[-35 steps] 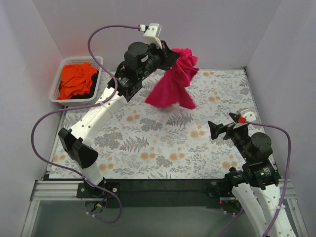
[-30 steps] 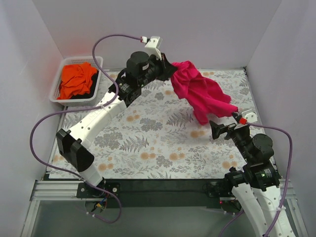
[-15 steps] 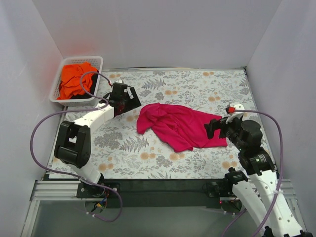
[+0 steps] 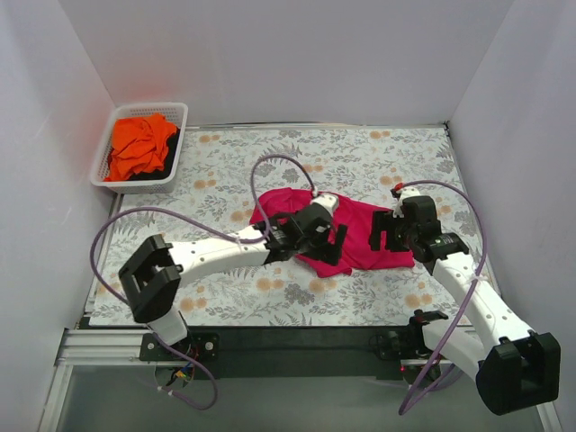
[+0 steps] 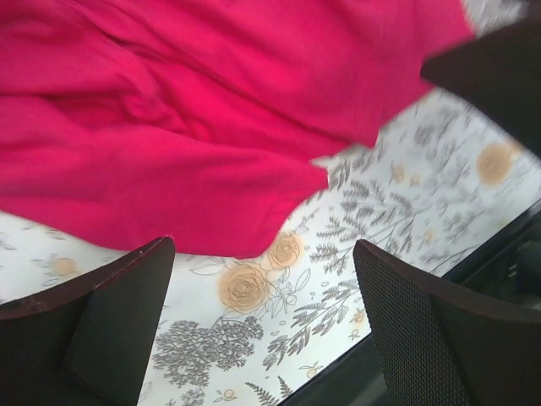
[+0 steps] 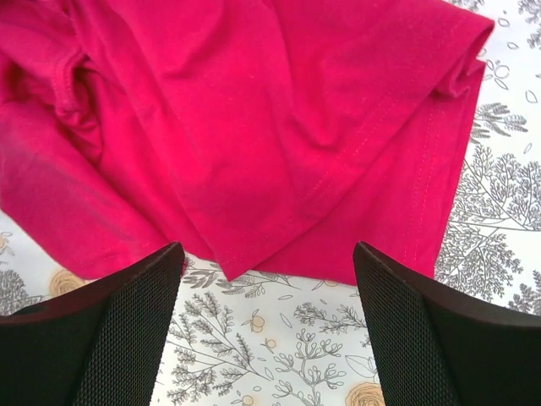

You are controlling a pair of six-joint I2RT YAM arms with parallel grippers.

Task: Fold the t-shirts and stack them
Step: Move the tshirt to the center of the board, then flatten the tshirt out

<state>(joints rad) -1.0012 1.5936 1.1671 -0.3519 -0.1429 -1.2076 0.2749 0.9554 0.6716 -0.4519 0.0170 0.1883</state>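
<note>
Magenta t-shirt (image 4: 362, 236) lies crumpled and unfolded on the floral tabletop (image 4: 270, 162), a little right of centre, with 1 bunched end toward the left and its broader part toward the right. The left gripper (image 4: 335, 245) sits low over the shirt's near edge, about mid-garment. In your left wrist view its jaws stand wide, with both dark fingers (image 5: 110, 330) over the printed tabletop. Only the shirt's near edge and bare print lie between them, so nothing is gripped. The right gripper (image 4: 378, 232) is at the shirt's right end, pointing left, and the 2 grippers are near each other with cloth between them. In your right wrist view its jaws are also wide apart. A stitched hem lies just beyond the fingertips (image 6: 439, 338), with the hem corner at the upper right of that view and a rumpled fold at the upper left. No cloth is pinched there either. The orange t-shirt (image 4: 139, 144) is heaped in the white slatted basket (image 4: 180, 112) at the far left corner, well apart from both grippers.
</note>
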